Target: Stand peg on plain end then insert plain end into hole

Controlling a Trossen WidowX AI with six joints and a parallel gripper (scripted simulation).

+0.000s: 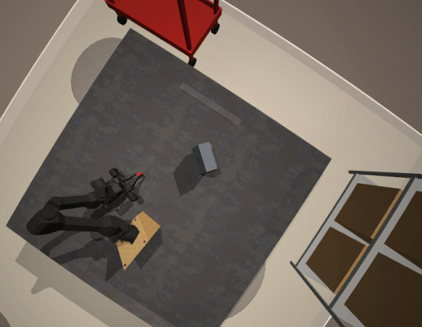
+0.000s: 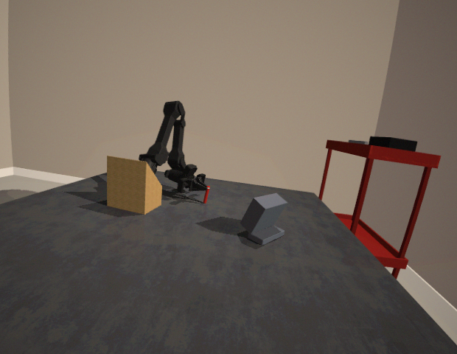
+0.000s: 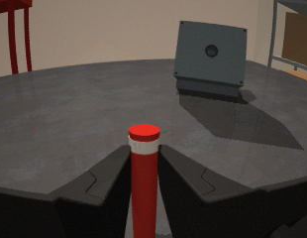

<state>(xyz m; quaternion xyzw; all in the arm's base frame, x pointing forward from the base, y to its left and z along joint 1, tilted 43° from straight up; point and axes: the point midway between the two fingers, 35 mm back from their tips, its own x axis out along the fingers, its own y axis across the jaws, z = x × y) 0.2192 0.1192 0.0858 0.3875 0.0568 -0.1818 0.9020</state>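
Note:
The red peg (image 1: pixel 139 174) (image 2: pixel 206 195) (image 3: pixel 145 198) is nearly upright, with a slight lean in the exterior view. Its white band is at the top and its plain end points down, at or very near the table; contact cannot be told for certain. My gripper (image 1: pixel 139 176) (image 2: pixel 207 188) (image 3: pixel 144 154) is shut on the peg just below the white band, reaching in low from the side. The grey sloped panel (image 1: pixel 207 157) (image 2: pixel 259 216) (image 3: pixel 198 61) stands apart from the peg, farther out from the arm. Its single round hole (image 1: pixel 199 159) (image 3: pixel 211 51) faces the arm and is empty.
A wooden wedge block (image 1: pixel 151 227) (image 2: pixel 125 184) stands beside the arm's base. A flat pale strip (image 1: pixel 209 103) lies toward the far table edge. A red cart (image 1: pixel 162 21) (image 2: pixel 402 156) and a shelf rack (image 1: pixel 376 246) stand off the table.

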